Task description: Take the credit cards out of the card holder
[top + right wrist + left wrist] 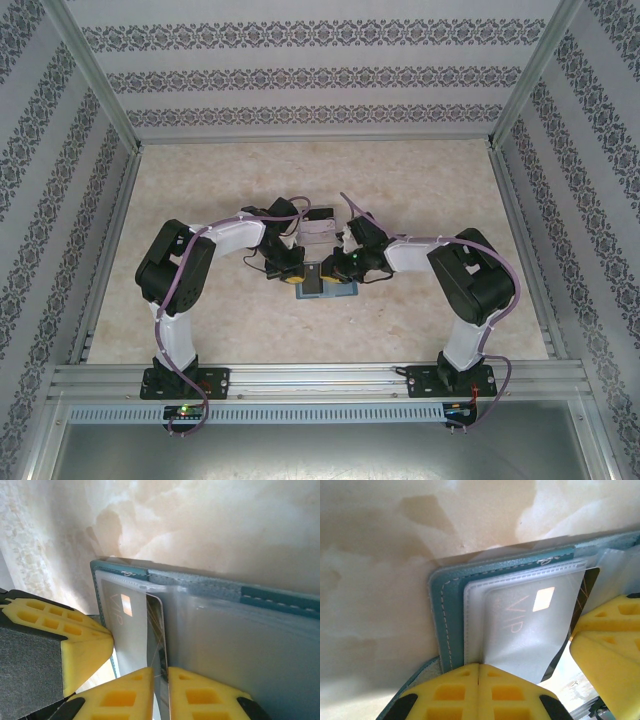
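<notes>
Centrally, the card holder [326,287] is seen lying open on the table [430,190], between the two arms and nearer their bases than the far wall. Its teal cover with pale stitching is laid flat, inner side up. The card [530,625], marked VIP and bearing a small bright square, is seen at a clear pocket [472,600] of the half under the left arm. The dark strip just beside the pocket is the same card's bare edge, sticking out of it. The right gripper [164,672] is part open, and the card's dark edge is between its yellow fingers [200,697]. The left gripper [478,669] is shut tight, its fingertips pressed together at the left side of the holder, where the card's edge is met; whether anything thin is pinched there cannot be told. The two grippers are set close together over the holder. A clear tray [318,231] is placed on the table just beyond the holder.
</notes>
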### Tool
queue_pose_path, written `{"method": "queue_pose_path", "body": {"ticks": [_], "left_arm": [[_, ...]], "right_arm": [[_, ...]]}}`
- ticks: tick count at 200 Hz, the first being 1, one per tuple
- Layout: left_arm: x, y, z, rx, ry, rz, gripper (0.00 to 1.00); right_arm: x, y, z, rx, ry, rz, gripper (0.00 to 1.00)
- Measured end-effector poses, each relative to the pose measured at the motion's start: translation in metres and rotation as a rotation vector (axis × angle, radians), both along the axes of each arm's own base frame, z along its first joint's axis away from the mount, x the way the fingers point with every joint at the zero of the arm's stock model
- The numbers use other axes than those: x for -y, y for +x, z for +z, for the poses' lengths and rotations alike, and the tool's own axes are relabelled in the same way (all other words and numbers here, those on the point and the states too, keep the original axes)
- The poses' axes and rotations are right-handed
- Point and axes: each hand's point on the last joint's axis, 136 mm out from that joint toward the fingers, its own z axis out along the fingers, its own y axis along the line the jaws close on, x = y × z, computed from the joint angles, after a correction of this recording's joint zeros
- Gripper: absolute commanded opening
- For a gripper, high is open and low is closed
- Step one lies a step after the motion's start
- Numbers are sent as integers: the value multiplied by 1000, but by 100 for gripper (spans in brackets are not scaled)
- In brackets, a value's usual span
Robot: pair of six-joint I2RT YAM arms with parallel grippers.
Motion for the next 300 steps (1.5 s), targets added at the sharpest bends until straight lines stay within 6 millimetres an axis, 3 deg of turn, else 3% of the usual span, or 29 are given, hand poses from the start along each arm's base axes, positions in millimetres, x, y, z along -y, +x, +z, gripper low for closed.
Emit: {"method": "queue_pose_path", "body": {"ticks": [70, 103, 163, 227, 269, 300], "left_arm": [[0, 0, 0, 3, 10, -3, 0], [0, 0, 0, 2, 15, -4, 0], [0, 0, 0, 3, 15, -5, 0], [0, 0, 0, 3, 15, -5, 0], [0, 0, 0, 4, 15, -5, 0], [0, 0, 0, 4, 15, -5, 0]], "right_arm": [[1, 1, 0, -3, 20, -14, 4], [0, 1, 0, 1, 24, -12, 13], [0, 1, 1, 9, 25, -2, 19], [3, 0, 10, 50, -40, -1, 22], [-11, 1, 25, 83, -29, 32, 22], [-15, -1, 25, 84, -50, 46, 22]]}}
